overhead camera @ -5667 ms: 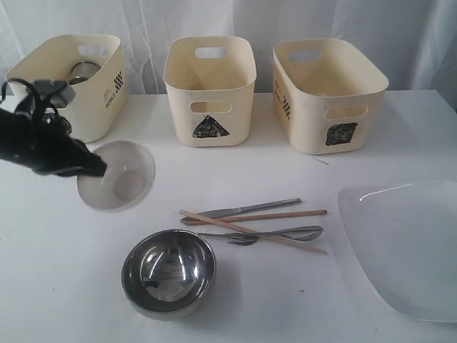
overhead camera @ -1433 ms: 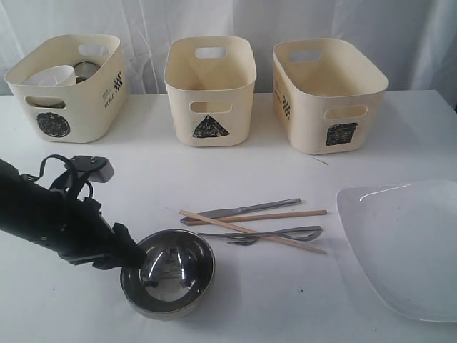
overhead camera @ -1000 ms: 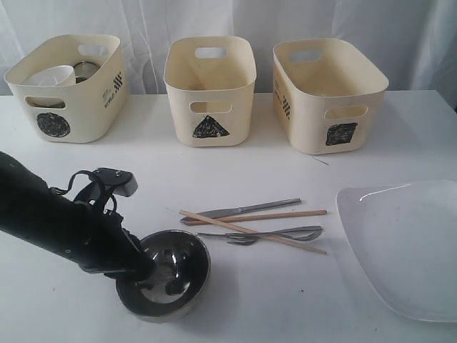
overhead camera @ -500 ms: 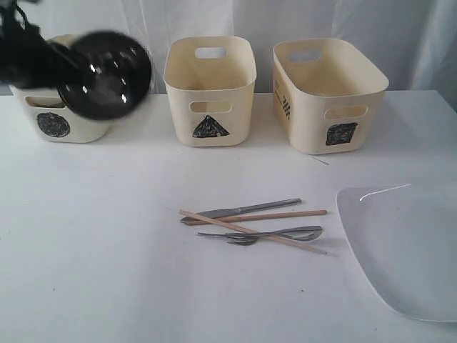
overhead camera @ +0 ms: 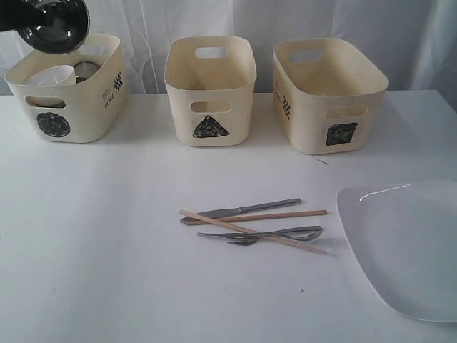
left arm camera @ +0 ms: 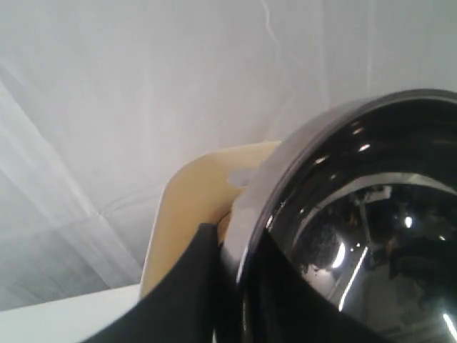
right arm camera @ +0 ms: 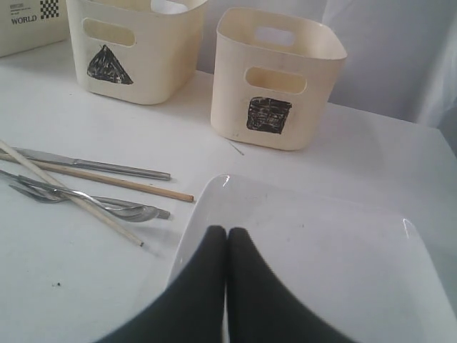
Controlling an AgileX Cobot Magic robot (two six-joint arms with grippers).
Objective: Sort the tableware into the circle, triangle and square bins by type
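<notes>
The steel bowl [overhead camera: 53,25] [left arm camera: 357,214] hangs tilted above the circle bin [overhead camera: 68,89] at the far left, with my left gripper [left arm camera: 239,275] shut on its rim. Inside that bin lie the white bowl [overhead camera: 50,75] and a steel mug [overhead camera: 87,69]. The knife [overhead camera: 243,210], two chopsticks [overhead camera: 250,230], fork and spoon [overhead camera: 285,234] lie crossed mid-table. The large white plate [overhead camera: 407,243] [right arm camera: 321,250] rests at the right. My right gripper [right arm camera: 227,232] is shut and empty above the plate's edge; it is outside the exterior view.
The triangle bin [overhead camera: 209,89] [right arm camera: 132,43] and the square bin [overhead camera: 325,93] [right arm camera: 275,75] stand in the back row, with nothing showing inside them. White curtains hang behind the bins. The plate runs off the right side of the exterior view.
My left gripper took the steel bowl by its rim, lifted it off the table front and carried it up and left, over the circle bin. The white bowl went into that bin earlier.
</notes>
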